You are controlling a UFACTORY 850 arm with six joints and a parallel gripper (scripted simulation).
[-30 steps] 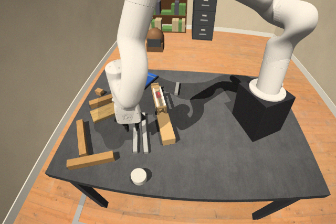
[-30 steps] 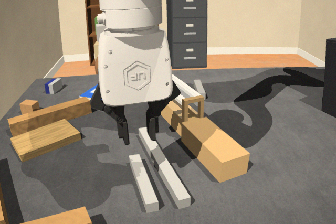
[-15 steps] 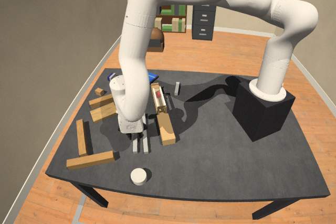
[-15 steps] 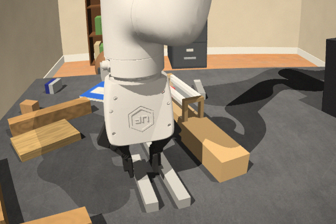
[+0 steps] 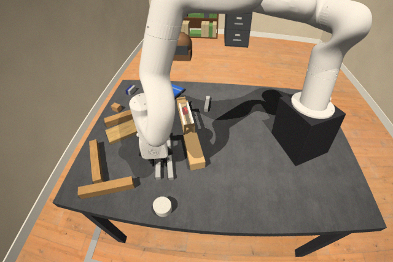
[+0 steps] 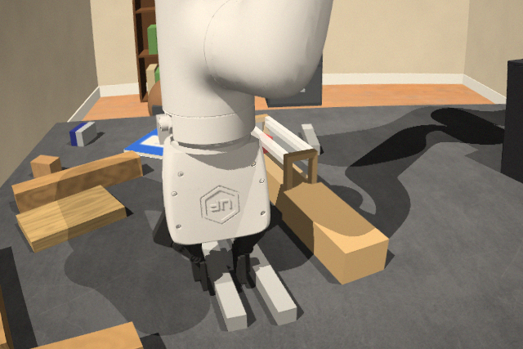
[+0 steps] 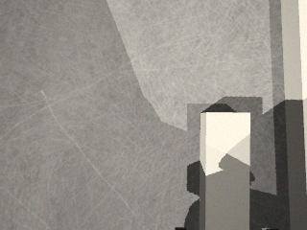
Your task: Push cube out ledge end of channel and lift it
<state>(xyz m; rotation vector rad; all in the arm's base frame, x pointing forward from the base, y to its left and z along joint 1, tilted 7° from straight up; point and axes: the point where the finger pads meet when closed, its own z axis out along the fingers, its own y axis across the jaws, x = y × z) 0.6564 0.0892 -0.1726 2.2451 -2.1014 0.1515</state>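
Straddling the shorter grey stick (image 6: 230,298), the gripper (image 6: 222,270) sat low over the table (image 5: 253,189), jaws part open, one finger either side of the stick's middle; nothing clamped, fingers not pressing the stick as far as could be judged. Wrist view showed the stick (image 7: 225,158) running up from 6 o'clock, the longer grey stick (image 7: 293,53) just beside it at 3 o'clock.

Outward: longer stick (image 6: 274,290) parallel, close on the right. Channel (image 5: 186,116) at 1 o'clock of the gripper in the top view, red cube (image 5: 184,111) inside it under the slatted roof, tan block (image 5: 194,150) butted to its near end. Wooden planks (image 5: 120,132) at 10 o'clock, white puck (image 5: 162,206) at 6 o'clock.

Step in hand, likely: grab a stick as a pusher. To do well: centre the fingers across the stick's width, go fully down, then close square so it doesn't twist. The neighbouring stick was close, so the right finger could nudge it.
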